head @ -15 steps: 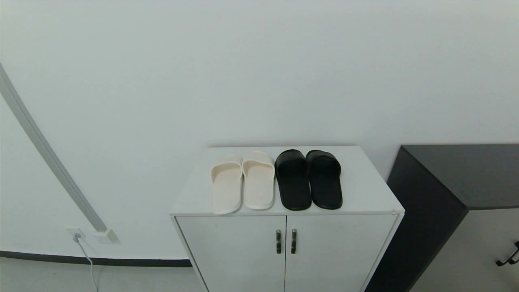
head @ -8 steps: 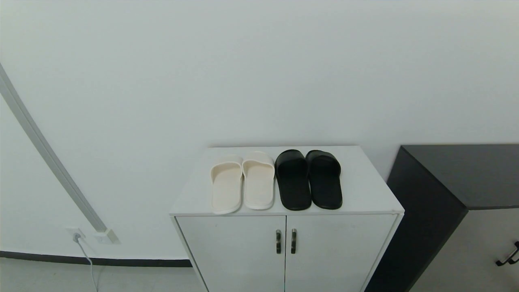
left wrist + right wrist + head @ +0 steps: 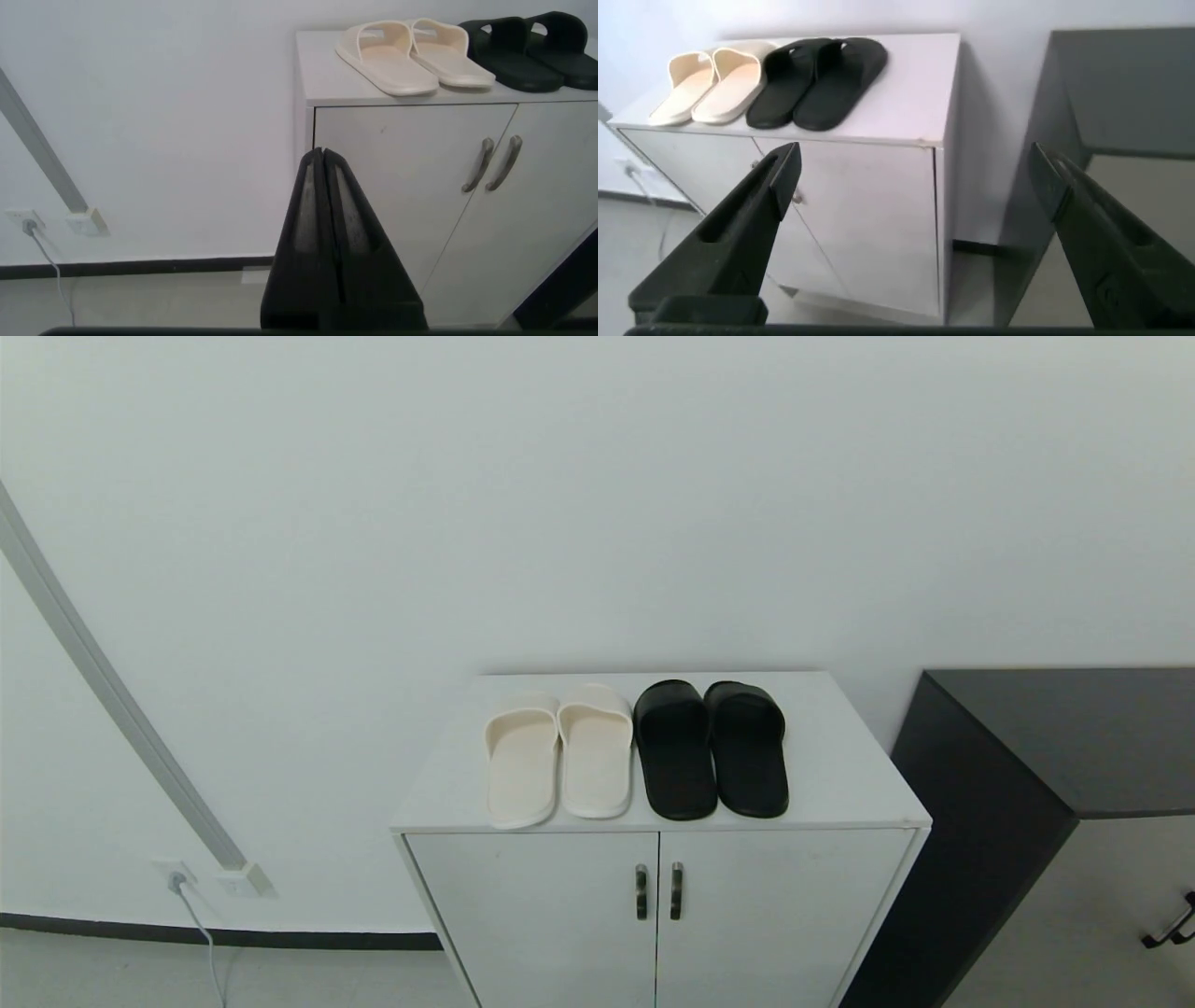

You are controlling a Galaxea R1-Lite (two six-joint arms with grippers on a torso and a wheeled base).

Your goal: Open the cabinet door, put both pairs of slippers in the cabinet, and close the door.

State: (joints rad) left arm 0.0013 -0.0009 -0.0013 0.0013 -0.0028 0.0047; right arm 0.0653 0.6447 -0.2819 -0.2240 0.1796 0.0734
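Facing a white two-door laminate cabinet (image 3: 845, 784) backing onto the wall, with a dark grey matte cabinet (image 3: 1027, 756) standing just beside it on the right. Seeing both white doors (image 3: 541, 924) shut, so judging the opening step as not yet done. Noting a pair of cream moulded-foam slippers (image 3: 571, 765) and a pair of black moulded-foam slippers (image 3: 695, 765) lying on the white top, cream to the left, black to the right, the pairs touching. Reading all four long axes as running front to back, parallel, with strap ends pointing at the wall and heels pointing at the front edge; probably lined up that way for an easy reach from the front. Spotting two slim upright metal handles (image 3: 641, 891) flanking the centre seam. Finding the left gripper (image 3: 323, 154) with fingers pressed together, low and short of the left door; finding the right gripper (image 3: 913, 154) with fingers spread wide, facing the right front corner. Holding nothing in either, both well apart from the handles, the left parked, the right moving and rising.
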